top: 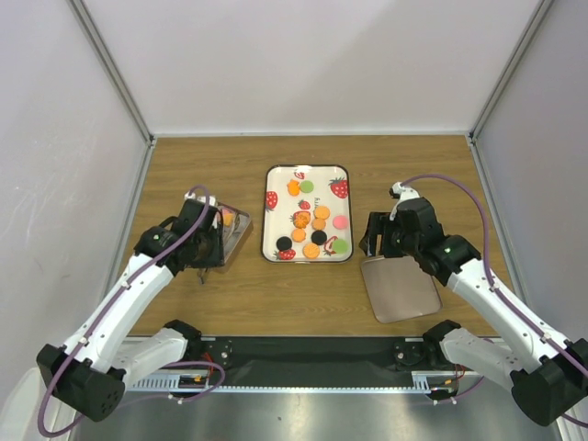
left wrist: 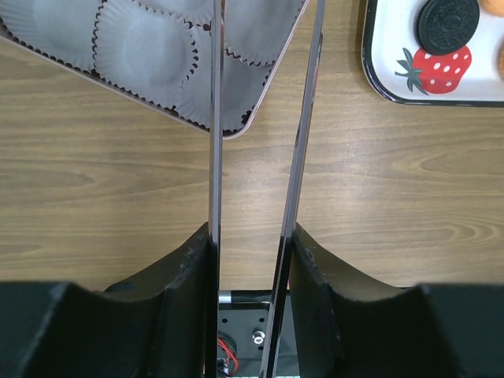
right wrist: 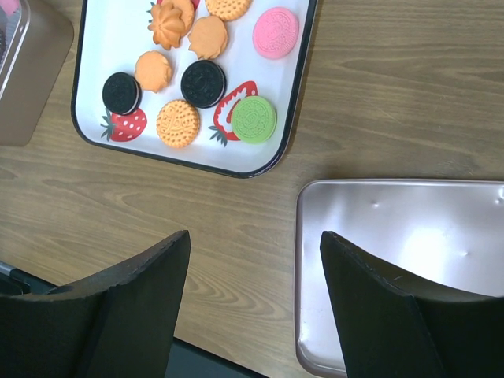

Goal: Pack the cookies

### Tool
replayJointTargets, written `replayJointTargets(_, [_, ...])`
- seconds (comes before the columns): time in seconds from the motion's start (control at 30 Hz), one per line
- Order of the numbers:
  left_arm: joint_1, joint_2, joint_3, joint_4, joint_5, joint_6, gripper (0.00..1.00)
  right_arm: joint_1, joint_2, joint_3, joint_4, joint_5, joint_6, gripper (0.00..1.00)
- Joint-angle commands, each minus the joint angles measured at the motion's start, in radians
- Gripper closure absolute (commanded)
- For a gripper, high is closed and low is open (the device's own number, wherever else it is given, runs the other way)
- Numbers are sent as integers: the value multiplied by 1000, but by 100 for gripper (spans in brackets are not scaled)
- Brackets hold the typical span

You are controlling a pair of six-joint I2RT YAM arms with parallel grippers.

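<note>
Several cookies [top: 312,230], orange, pink, green and black discs, lie on a white strawberry-print tray [top: 267,216] at the table's middle. In the right wrist view I see a green one [right wrist: 253,119], a pink one [right wrist: 276,32] and a black one [right wrist: 203,83]. My left gripper [top: 209,243] is part open, holding metal tongs [left wrist: 216,118], whose two blades stand apart with nothing between them and reach toward a tin [left wrist: 236,126] lined with white paper cups [left wrist: 146,47]. My right gripper [right wrist: 256,244] is open and empty above the wood between the tray [right wrist: 295,94] and a lid [right wrist: 409,252].
The tin [top: 237,234] stands left of the tray with something pink and orange inside. The pinkish metal lid [top: 400,288] lies flat at the right front. White walls enclose the table on three sides. A black cookie [left wrist: 449,22] shows on the tray corner [left wrist: 378,79].
</note>
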Motion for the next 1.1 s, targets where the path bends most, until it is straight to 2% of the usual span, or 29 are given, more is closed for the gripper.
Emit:
replayJointTargets(0.0, [44, 8, -2, 65, 62, 13, 56, 6, 7, -2, 23, -8, -8, 27])
replayJointTargets(0.23, [96, 57, 1, 108, 113, 53, 56, 7, 5, -7, 23, -8, -8, 27])
replayJointTargets(1.07, [170, 132, -20, 162, 227, 87, 54, 7, 5, -10, 25, -11, -8, 27])
